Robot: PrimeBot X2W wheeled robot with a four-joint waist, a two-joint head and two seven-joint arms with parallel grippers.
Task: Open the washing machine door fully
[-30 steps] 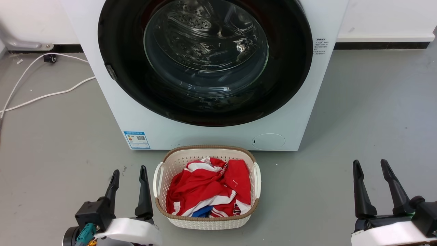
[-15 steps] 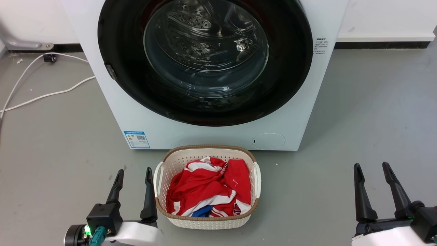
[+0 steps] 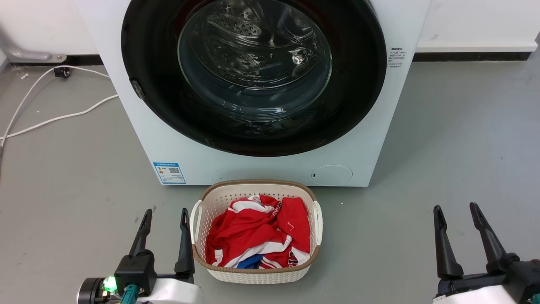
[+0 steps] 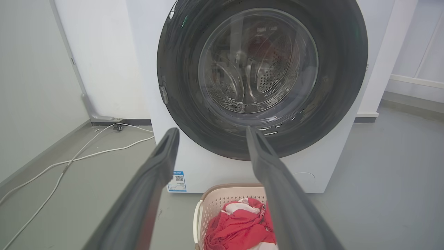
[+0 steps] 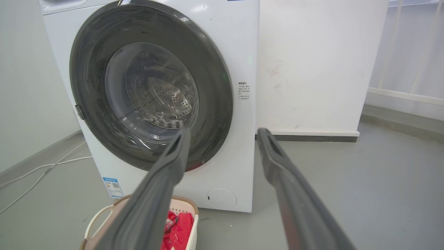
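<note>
Large round washing machine door (image 3: 253,76), glossy black rim and clear glass bowl, remains shut against the white machine (image 3: 177,139). The left gripper (image 3: 166,210) has edged toward the cream laundry basket (image 3: 253,274); the right gripper (image 3: 454,205) held its height. All fingers apart, empty. Approach barely begun.

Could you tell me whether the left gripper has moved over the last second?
Yes. The left gripper has shifted right, closer to the laundry basket, which stayed put in the head view.

A laundry basket (image 3: 257,184) sits just before the washing machine door (image 3: 156,105) — open floor (image 3: 447,143) flanks it.
</note>
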